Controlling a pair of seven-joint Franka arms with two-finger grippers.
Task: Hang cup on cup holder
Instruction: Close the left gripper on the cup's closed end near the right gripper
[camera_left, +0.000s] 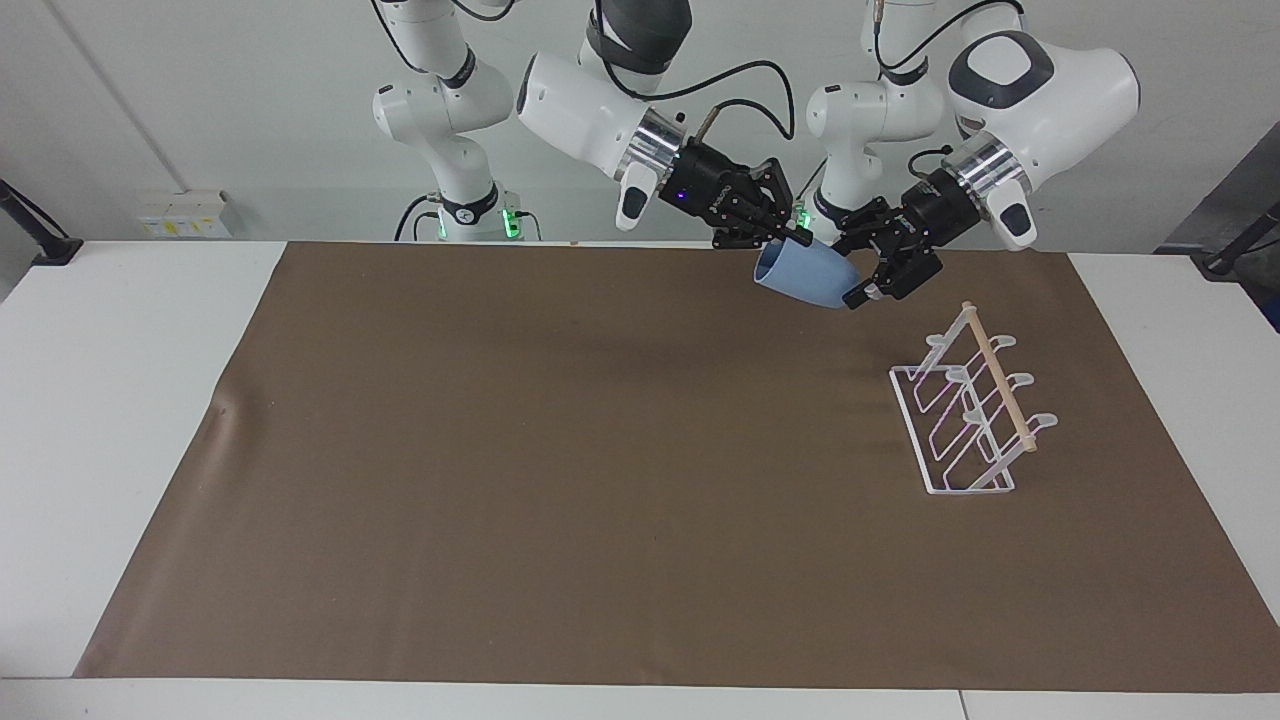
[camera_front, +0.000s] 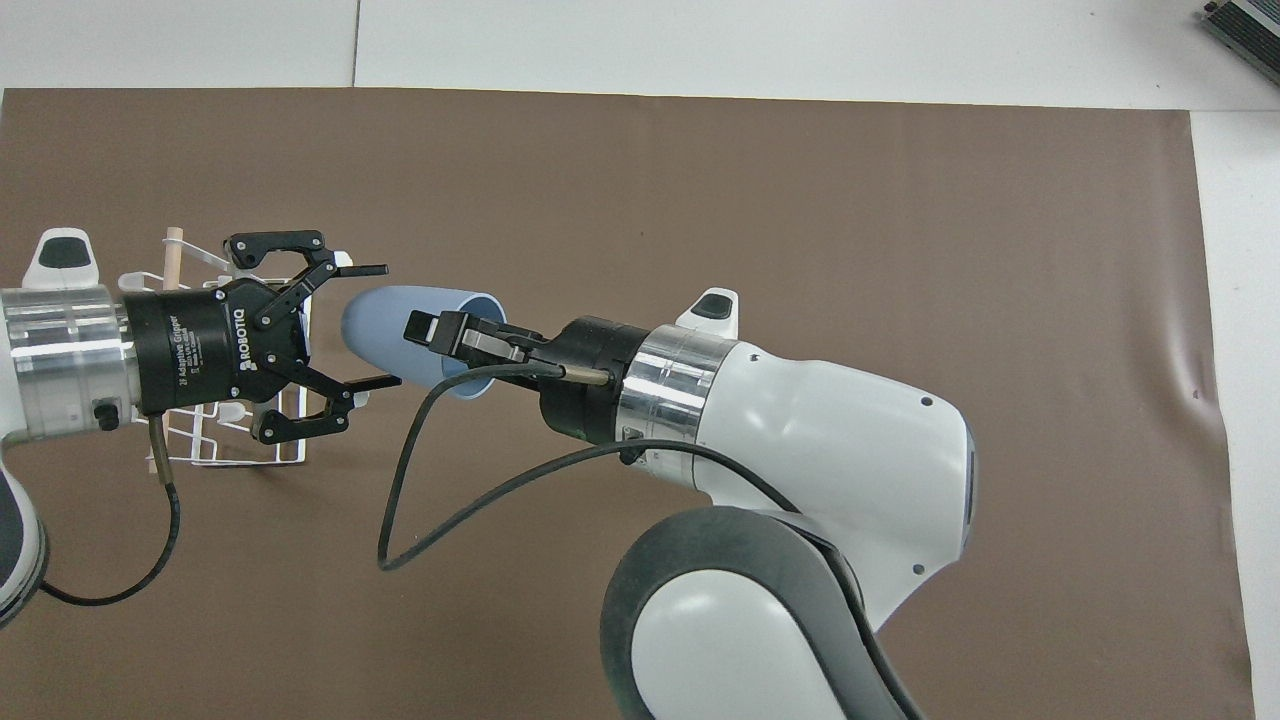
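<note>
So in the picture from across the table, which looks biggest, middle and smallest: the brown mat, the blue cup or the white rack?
Largest to smallest, as they look in the facing view:
1. The brown mat, by far; it covers most of the table.
2. The white rack.
3. The blue cup, held up in the air near the robots, so its true size against the rack is unsure.
</note>
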